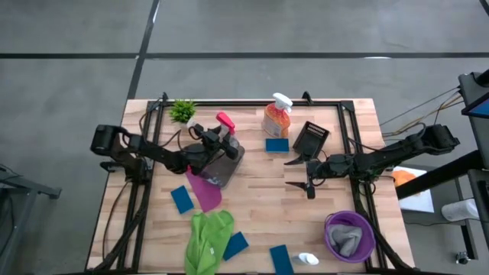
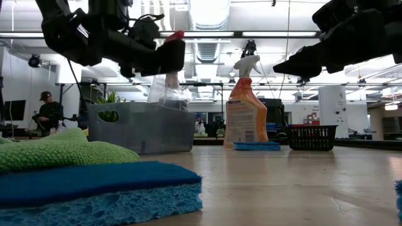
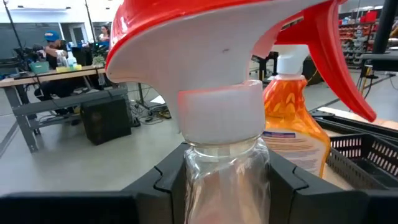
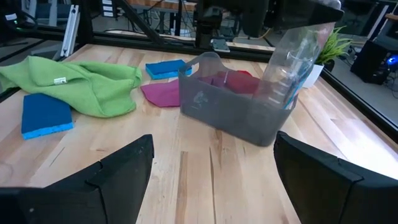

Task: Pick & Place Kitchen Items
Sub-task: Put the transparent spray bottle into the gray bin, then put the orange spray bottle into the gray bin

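The left gripper (image 1: 216, 141) is clasping a red-topped spray bottle (image 1: 226, 130) over the grey bin (image 1: 226, 165), while the right gripper (image 1: 300, 173) is waiting spread beside the black basket (image 1: 311, 137).

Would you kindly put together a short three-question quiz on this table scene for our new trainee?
1. True or false: the left gripper is shut on the neck of the clear red-topped bottle.
2. Multiple choice: the grey cloth lies in (A) the grey bin, (B) the purple bowl, (C) the black basket.
3. Fill in: the orange spray bottle stands next to a blue ____.

Key: 1 true; 2 B; 3 sponge. The right gripper hangs open and empty.
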Robot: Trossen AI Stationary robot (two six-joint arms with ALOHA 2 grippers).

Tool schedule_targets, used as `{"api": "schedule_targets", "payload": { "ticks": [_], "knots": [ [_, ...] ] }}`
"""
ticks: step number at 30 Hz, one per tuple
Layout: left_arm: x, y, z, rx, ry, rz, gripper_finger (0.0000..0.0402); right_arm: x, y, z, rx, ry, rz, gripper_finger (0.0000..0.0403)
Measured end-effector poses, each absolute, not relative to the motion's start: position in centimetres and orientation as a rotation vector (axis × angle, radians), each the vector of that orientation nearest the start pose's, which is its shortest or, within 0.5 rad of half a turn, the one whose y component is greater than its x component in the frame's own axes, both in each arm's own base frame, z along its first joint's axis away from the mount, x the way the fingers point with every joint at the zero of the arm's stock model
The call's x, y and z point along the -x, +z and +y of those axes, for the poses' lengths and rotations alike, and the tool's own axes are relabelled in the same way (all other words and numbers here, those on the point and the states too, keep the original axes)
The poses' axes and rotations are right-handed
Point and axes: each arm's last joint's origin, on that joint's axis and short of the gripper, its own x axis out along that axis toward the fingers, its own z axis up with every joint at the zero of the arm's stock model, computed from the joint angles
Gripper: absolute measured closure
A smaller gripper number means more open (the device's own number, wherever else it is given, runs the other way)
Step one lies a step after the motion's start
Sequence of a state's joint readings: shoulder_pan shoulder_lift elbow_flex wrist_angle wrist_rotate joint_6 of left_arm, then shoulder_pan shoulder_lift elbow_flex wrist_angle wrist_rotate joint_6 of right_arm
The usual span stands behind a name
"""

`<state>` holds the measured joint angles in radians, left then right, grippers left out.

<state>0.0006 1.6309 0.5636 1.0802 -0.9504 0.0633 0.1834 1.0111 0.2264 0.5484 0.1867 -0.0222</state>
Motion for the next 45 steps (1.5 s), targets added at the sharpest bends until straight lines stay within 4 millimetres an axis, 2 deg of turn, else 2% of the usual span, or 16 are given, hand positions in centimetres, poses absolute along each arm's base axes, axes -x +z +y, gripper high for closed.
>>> {"api": "schedule_targets", "payload": {
  "ticks": [13, 20, 24, 36, 45],
  "knots": [
    [-29.2, 17.8, 2.3, -0.046, 0.945, 0.027, 0.0265, -18.7, 17.4, 2.9, 0.067, -0.001, 0.236, 0.0078],
    [-29.3, 17.7, 2.3, -0.051, 0.929, 0.036, 0.0150, -18.7, 17.4, 2.9, 0.067, -0.001, 0.236, 0.0078],
    [-29.3, 17.7, 2.2, -0.052, 0.919, 0.035, 0.0121, -18.7, 17.4, 2.9, 0.067, -0.001, 0.236, 0.0078],
    [-29.2, 18.1, 1.1, -0.077, 0.914, 0.037, 0.0115, -18.7, 17.4, 2.9, 0.067, -0.001, 0.237, 0.0078],
    [-28.8, 19.1, -0.1, -0.086, 0.919, 0.018, 0.0114, -18.7, 17.3, 2.9, 0.069, -0.001, 0.244, 0.0078]
  ]
}}
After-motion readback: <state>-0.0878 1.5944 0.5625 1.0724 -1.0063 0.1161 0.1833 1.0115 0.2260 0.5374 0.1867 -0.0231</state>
